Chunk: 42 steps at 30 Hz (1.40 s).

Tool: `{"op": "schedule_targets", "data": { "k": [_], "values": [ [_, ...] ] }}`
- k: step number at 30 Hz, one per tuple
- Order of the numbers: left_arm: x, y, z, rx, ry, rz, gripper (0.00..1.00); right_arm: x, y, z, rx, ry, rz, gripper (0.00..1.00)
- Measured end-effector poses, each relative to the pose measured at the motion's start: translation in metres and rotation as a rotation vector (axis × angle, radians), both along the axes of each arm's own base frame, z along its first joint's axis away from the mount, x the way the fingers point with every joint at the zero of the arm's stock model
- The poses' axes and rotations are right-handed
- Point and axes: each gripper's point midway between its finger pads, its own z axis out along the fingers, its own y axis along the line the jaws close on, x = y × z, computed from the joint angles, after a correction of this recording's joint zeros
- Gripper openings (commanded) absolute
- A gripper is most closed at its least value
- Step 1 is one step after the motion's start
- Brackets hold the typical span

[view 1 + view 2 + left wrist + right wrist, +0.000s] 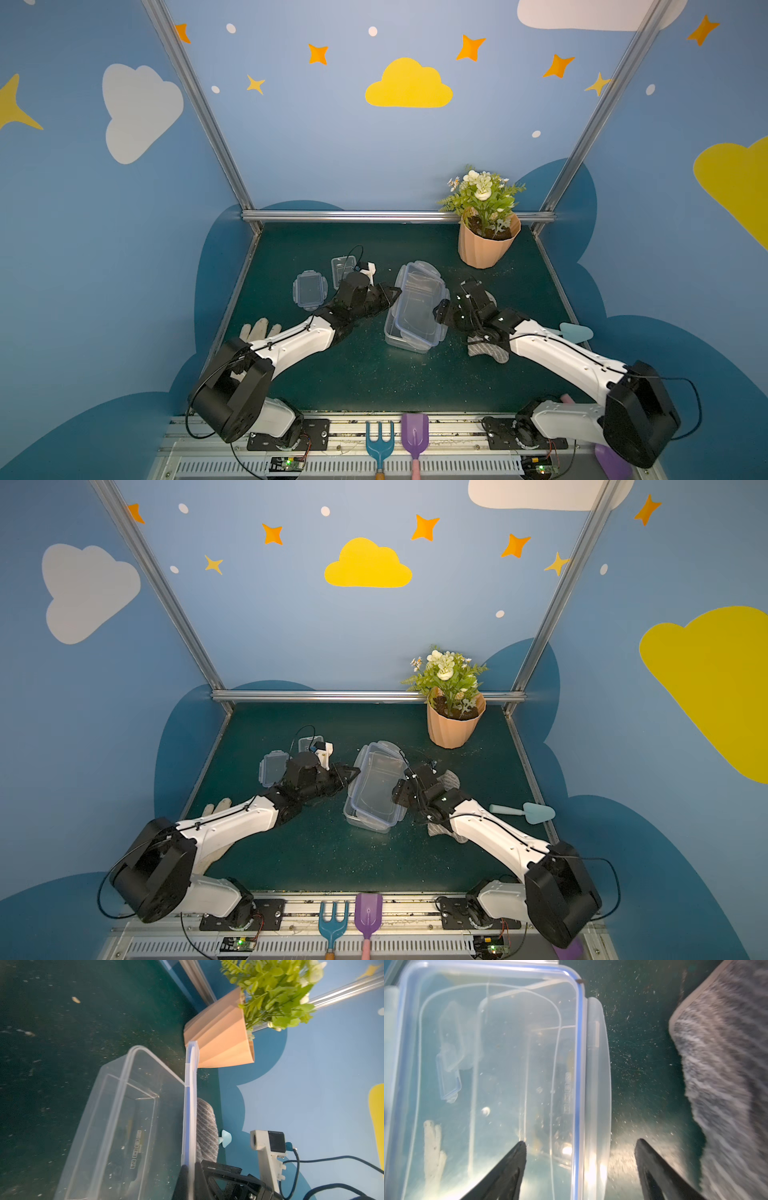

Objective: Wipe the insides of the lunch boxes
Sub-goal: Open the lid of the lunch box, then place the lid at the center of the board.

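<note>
L gripper [394, 293] pinches lid [419, 291], tilted over large lunch box [401, 338] at table [353, 374] centre. R gripper [581, 1141] gapes wide, empty. Rec: lift lid clear leftward, then R fetches cloth [488, 353] just right of box.

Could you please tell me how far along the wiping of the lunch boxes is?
Done: the small lid lies off beside the small lunch box. In hand: the left end effector pinches the large lid, tilted over the large lunch box; the right end effector is open. Left: the grey cloth lies unheld, so wiping both boxes likely remains.
</note>
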Motion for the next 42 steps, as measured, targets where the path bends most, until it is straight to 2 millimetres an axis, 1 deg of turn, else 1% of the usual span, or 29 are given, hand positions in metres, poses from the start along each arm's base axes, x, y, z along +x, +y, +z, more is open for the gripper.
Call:
{"op": "schedule_targets", "data": {
  "k": [5,8,11,13,15,17,18,20,21,23,24,25,27,28,29,30,32,34,36,37,40,42],
  "values": [
    [-0.001,-0.018,0.034,-0.068,-0.049,-0.064,0.04,-0.007,-0.016,0.038,0.032,-0.094,-0.034,0.86],
    [-0.002,-0.029,0.055,-0.117,-0.075,-0.103,0.04,-0.013,-0.03,0.06,0.051,-0.154,-0.062,0.86],
    [-0.004,-0.04,0.08,-0.177,-0.102,-0.145,0.04,-0.022,-0.044,0.079,0.068,-0.209,-0.087,0.86],
    [-0.008,-0.048,0.1,-0.22,-0.125,-0.179,0.05,-0.03,-0.055,0.091,0.08,-0.245,-0.106,0.86],
    [-0.013,-0.052,0.118,-0.242,-0.151,-0.206,0.05,-0.036,-0.064,0.1,0.088,-0.274,-0.122,0.86],
    [-0.022,-0.048,0.134,-0.222,-0.17,-0.217,0.05,-0.042,-0.072,0.107,0.097,-0.299,-0.133,0.86],
    [-0.028,-0.042,0.143,-0.195,-0.183,-0.216,0.04,-0.045,-0.075,0.11,0.1,-0.308,-0.137,0.86],
    [-0.042,-0.023,0.165,-0.125,-0.222,-0.184,0.05,-0.049,-0.08,0.114,0.107,-0.323,-0.143,0.86],
    [-0.052,-0.008,0.18,-0.084,-0.251,-0.156,0.05,-0.051,-0.082,0.115,0.108,-0.327,-0.144,0.86],
    [-0.072,0.027,0.21,-0.017,-0.326,-0.078,0.05,-0.051,-0.083,0.114,0.1,-0.325,-0.142,0.86],
    [-0.083,0.047,0.222,0.013,-0.36,-0.034,0.05,-0.051,-0.082,0.112,0.094,-0.32,-0.139,0.86],
    [-0.095,0.068,0.231,0.043,-0.388,0.011,0.05,-0.05,-0.081,0.109,0.086,-0.313,-0.134,0.86],
    [-0.116,0.106,0.234,0.103,-0.414,0.094,0.05,-0.048,-0.078,0.104,0.072,-0.297,-0.123,0.86],
    [-0.125,0.123,0.23,0.139,-0.41,0.132,0.05,-0.047,-0.076,0.101,0.064,-0.288,-0.117,0.86],
    [-0.13,0.136,0.222,0.176,-0.393,0.163,0.05,-0.045,-0.074,0.098,0.058,-0.28,-0.11,0.86],
    [-0.135,0.15,0.209,0.229,-0.362,0.199,0.05,-0.044,-0.071,0.096,0.051,-0.271,-0.101,0.86],
    [-0.137,0.17,0.171,0.352,-0.266,0.248,0.05,-0.04,-0.066,0.09,0.039,-0.254,-0.087,0.86],
    [-0.139,0.189,0.125,0.504,-0.142,0.287,0.05,-0.037,-0.061,0.085,0.03,-0.241,-0.074,0.86],
    [-0.144,0.208,0.083,0.652,-0.025,0.32,0.05,-0.035,-0.057,0.082,0.026,-0.233,-0.06,0.86],
    [-0.148,0.219,0.066,0.723,0.027,0.336,0.05,-0.034,-0.056,0.081,0.024,-0.23,-0.054,0.86],
    [-0.156,0.242,0.037,0.877,0.124,0.378,0.05,-0.033,-0.053,0.079,0.02,-0.226,-0.045,0.86],
    [-0.158,0.247,0.029,0.942,0.148,0.383,0.05,-0.032,-0.053,0.079,0.022,-0.227,-0.045,0.86]
  ]
}}
